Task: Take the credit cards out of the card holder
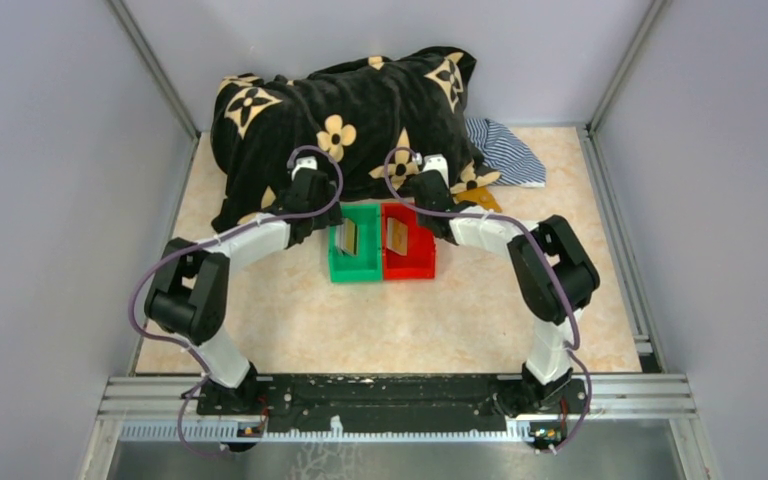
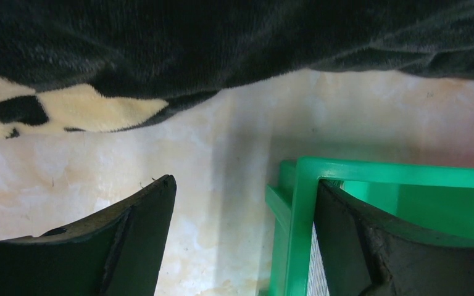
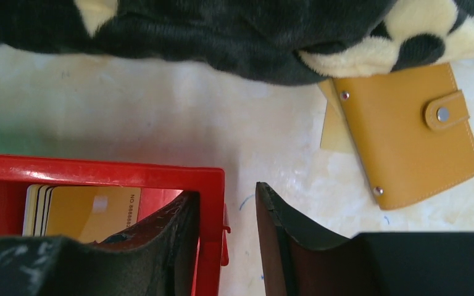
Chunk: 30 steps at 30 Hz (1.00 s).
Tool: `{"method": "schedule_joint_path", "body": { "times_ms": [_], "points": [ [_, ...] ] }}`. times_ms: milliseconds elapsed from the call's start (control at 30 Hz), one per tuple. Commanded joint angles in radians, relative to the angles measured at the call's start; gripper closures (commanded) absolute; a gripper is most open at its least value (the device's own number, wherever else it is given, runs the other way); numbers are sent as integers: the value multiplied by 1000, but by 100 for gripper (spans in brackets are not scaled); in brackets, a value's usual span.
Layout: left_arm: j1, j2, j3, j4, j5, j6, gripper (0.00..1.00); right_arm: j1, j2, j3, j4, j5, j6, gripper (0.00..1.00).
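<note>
The card holder (image 3: pixel 407 135), tan-yellow leather with its strap tab snapped shut, lies on the table half under the blanket, also seen in the top view (image 1: pixel 481 196). A pale card edge (image 3: pixel 332 132) sticks out beneath it. Gold credit cards (image 3: pixel 86 209) stand in the red bin (image 3: pixel 99 169), and a silvery striped card (image 2: pixel 315 268) stands in the green bin (image 2: pixel 401 176). My left gripper (image 2: pixel 245 181) is open, straddling the green bin's left wall. My right gripper (image 3: pixel 226 190) is open astride the red bin's right wall, its outer finger clear of the wall.
A black fleece blanket with cream flowers (image 1: pixel 345 115) is heaped at the back, just behind both bins' far side. A striped cloth (image 1: pixel 508 150) lies at the back right. The green bin (image 1: pixel 355 245) and red bin (image 1: pixel 410 243) sit side by side mid-table.
</note>
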Motion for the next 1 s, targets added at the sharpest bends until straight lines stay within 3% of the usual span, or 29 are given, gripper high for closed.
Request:
{"method": "schedule_joint_path", "body": {
  "times_ms": [0, 333, 500, 700, 833, 967],
  "points": [
    [27, 44, 54, -2, 11, 13, 15, -19, 41, 87, 14, 7, -29, 62],
    [49, 65, 61, 3, 35, -11, 11, -53, 57, 136, -4, -58, -39, 59],
    [49, -67, -64, 111, 56, -28, 0, -53, -31, 61, 35, -219, -47, 47],
    [48, -227, -161, 184, 41, -51, 0, -52, -173, -19, 51, -331, -20, 37],
    [47, -330, -279, 333, 35, -55, 0, -52, -277, -56, 53, -389, -7, 31],
    [47, -371, -287, 344, 43, -51, 0, -53, -326, -64, 35, -388, 2, 30]
  ]
}}
